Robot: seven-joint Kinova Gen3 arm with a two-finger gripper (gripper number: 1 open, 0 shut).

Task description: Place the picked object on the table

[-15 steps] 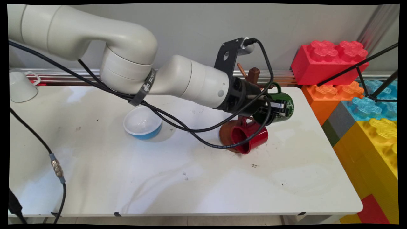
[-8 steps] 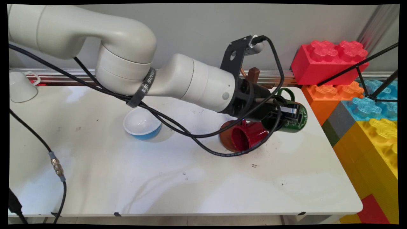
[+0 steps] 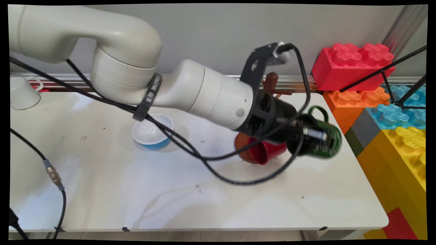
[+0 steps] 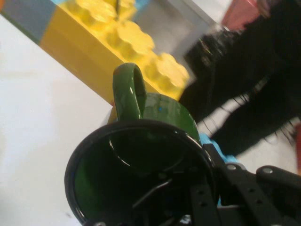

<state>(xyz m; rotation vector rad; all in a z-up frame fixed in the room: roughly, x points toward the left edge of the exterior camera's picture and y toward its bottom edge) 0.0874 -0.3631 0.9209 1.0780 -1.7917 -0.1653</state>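
The hand [image 3: 315,136] grips a green mug [image 3: 323,141] by its rim, one finger inside, lifted above the white surface [image 3: 204,197]. It hangs just right of the red mug [image 3: 267,151] hanging on a brown mug tree.

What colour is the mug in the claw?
Dark green mug, clearest in the hand view.
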